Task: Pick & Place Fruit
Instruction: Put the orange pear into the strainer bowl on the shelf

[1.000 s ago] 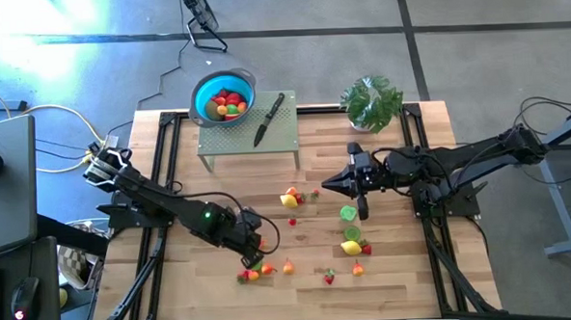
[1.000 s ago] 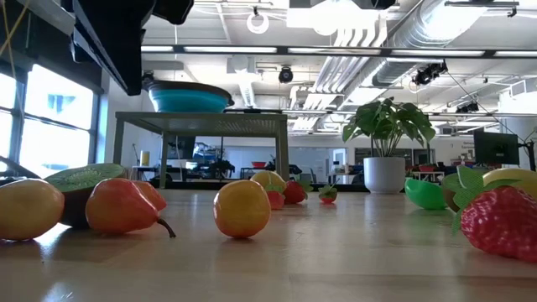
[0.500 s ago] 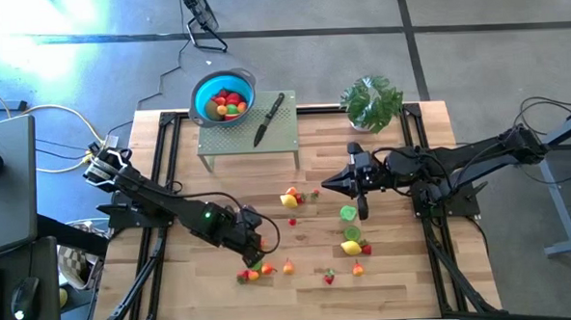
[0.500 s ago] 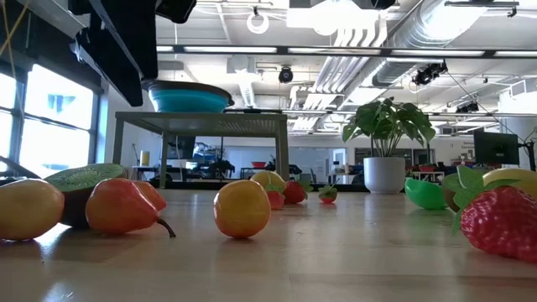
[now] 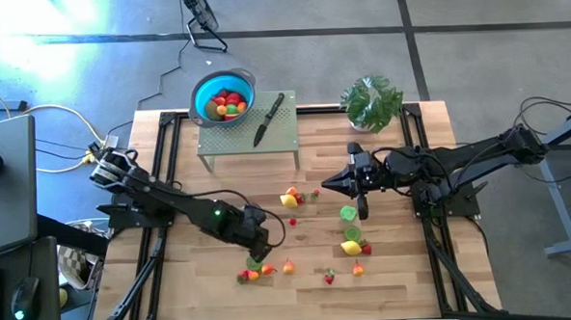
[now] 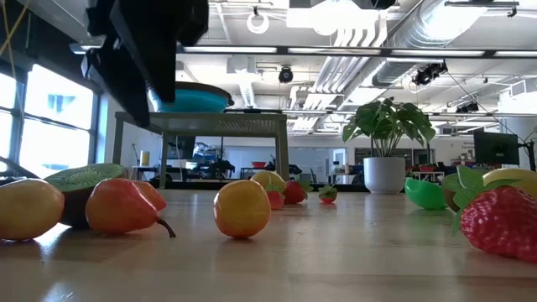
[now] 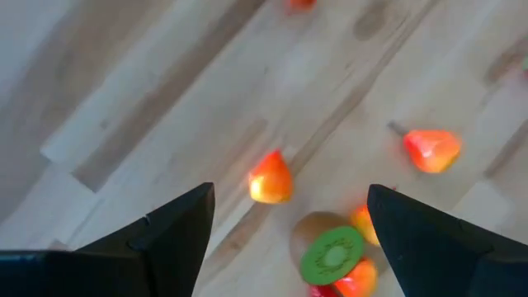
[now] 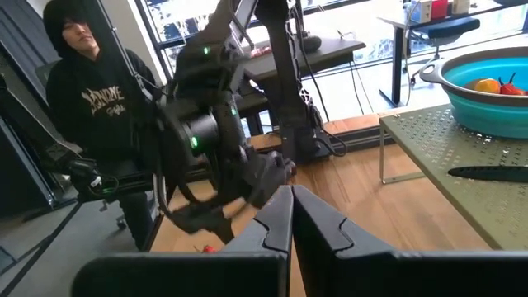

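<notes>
Small toy fruit lies scattered on the wooden table. A cluster near the front holds an orange-red pear [image 7: 270, 177], a kiwi half [image 7: 330, 254] and another pear [image 7: 431, 149]. My left gripper [image 7: 290, 191] hangs open above this cluster [image 5: 256, 270], pointing steeply down and touching nothing. More fruit [image 5: 351, 242] lies toward the right. A blue bowl [image 5: 224, 97] with fruit in it stands at the far edge. My right gripper [image 5: 327, 187] waits shut above the table's middle, pointing left.
A green perforated stand [image 5: 249, 135] bears a black-handled knife [image 5: 268, 119] beside the bowl. A potted plant [image 5: 371, 101] stands at the far right. A person in a dark hoodie [image 8: 91, 107] sits beyond the table's left side. Bare wood lies along the near edge.
My left gripper has sunk toward the fruit cluster near the front and shifted a little toward the table's right edge. The fruit has stayed where it was.
</notes>
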You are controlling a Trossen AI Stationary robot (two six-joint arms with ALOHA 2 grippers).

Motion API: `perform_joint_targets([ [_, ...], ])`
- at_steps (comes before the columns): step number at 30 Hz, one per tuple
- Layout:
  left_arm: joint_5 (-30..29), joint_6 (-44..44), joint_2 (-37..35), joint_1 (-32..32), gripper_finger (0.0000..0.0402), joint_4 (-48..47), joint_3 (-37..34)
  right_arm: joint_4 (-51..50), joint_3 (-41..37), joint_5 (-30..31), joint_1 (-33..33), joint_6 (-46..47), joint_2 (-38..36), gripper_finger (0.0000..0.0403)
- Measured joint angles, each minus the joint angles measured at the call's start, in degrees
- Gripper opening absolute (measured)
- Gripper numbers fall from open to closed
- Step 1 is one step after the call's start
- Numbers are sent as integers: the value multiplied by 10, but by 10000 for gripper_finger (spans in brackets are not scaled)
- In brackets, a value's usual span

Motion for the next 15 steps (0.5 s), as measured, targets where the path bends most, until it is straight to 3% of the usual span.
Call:
perform_joint_targets([
  [7,62,3,54,-1,312,-1,0,-5,0,0,0,-3,0,2],
  [15,69,6,71,-1,312,2,0,-7,0,0,0,-4,0,2],
])
